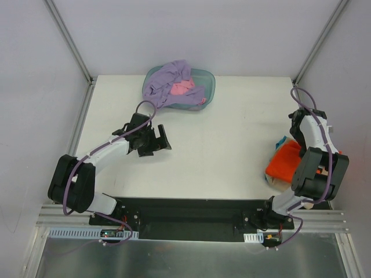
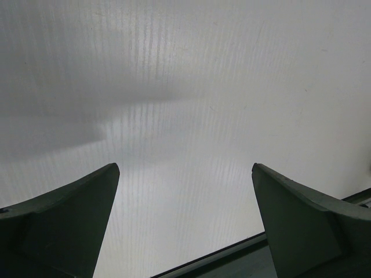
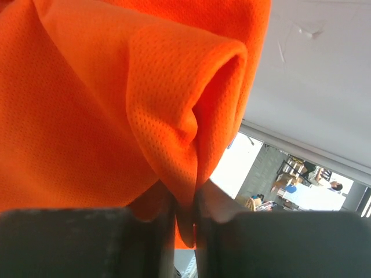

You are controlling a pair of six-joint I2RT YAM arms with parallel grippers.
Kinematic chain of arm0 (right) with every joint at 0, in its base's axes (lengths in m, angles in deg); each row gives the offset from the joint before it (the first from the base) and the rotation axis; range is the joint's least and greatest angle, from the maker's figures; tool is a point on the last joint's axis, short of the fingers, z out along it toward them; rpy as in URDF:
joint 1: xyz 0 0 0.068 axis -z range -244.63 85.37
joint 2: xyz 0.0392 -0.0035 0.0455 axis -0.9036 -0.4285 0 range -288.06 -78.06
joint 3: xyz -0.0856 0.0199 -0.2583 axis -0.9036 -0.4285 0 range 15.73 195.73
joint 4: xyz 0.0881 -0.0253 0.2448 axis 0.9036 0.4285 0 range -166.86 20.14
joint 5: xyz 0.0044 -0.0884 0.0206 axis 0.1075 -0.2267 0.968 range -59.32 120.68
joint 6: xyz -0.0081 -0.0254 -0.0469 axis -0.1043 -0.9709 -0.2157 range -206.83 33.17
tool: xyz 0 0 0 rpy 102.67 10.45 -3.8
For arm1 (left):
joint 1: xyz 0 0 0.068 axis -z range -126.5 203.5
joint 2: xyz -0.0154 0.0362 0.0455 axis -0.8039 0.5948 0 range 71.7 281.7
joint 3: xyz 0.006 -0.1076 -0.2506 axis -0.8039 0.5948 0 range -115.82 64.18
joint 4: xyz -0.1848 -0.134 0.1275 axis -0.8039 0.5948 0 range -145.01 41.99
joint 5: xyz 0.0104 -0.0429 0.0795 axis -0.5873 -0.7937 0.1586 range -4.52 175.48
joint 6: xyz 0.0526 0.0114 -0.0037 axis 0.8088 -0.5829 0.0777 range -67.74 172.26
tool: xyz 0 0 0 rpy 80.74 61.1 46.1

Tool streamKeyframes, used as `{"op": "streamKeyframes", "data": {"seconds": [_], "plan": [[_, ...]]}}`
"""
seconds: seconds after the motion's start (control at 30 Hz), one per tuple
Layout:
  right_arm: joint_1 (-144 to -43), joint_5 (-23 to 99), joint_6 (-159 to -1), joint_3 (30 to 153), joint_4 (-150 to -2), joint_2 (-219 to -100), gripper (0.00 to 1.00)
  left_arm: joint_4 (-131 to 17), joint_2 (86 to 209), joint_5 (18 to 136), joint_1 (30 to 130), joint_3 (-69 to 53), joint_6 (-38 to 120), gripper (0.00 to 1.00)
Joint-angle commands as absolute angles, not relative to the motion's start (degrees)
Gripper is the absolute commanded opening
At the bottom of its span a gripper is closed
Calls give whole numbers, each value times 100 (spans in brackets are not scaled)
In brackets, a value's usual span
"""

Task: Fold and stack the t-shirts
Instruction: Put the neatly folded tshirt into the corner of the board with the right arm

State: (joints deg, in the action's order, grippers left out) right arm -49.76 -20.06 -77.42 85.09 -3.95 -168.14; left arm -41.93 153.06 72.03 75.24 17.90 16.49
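Note:
The bright orange-red t-shirt (image 1: pixel 284 162) lies bunched at the table's right edge. It fills much of the right wrist view (image 3: pixel 116 104). My right gripper (image 3: pixel 185 194) is shut on a fold of this shirt; in the top view it (image 1: pixel 294 142) is just above the shirt, partly hidden by the arm. The lavender-purple t-shirt (image 1: pixel 168 78) and the pink t-shirt (image 1: pixel 182 88) lie crumpled in the tub at the back. My left gripper (image 1: pixel 156 141) is open and empty over bare table left of centre, its fingers (image 2: pixel 87 197) wide apart.
The translucent teal tub (image 1: pixel 208 81) stands at the back centre of the white table (image 1: pixel 232 133). A tan t-shirt (image 1: pixel 277 182) shows under the orange shirt near the right front edge. Frame posts stand at the back corners.

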Motion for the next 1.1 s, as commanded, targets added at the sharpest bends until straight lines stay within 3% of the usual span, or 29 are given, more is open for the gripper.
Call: {"op": "streamKeyframes", "data": {"seconds": [0.0,0.07,0.1,0.13,0.2,0.27,0.4,0.47,0.7,1.07], "plan": [[-4899,-2214,-7602,8499,-66,-16850,35,-4288,15019,7089,7503,1857,1816,99],[-4890,-2258,-7462,8516,-31,-16867,48,-4297,14992,7098,7495,1865,1816,99],[-4890,-2328,-7409,8551,48,-16876,64,-4288,14992,7133,7494,1865,1816,99],[-4881,-2354,-7322,8586,110,-16894,72,-4288,15001,7142,7486,1865,1825,99],[-4881,-2416,-7163,8727,233,-16920,83,-4288,15010,7134,7459,1874,1807,99],[-4881,-2390,-7093,8797,286,-16868,85,-4288,15036,7125,7451,1874,1807,99],[-4881,-2005,-7232,8850,111,-16587,98,-4288,14984,7133,7451,1883,1798,99],[-4898,-1671,-7582,8816,-213,-16289,96,-4288,14966,7151,7451,1892,1798,99],[-4942,1158,-8376,8316,-1507,-14988,96,-4288,14922,7107,7451,1874,1781,99],[-4267,712,-7277,7488,-1761,-15039,96,-4262,14738,7159,7451,1918,1737,99]]}}
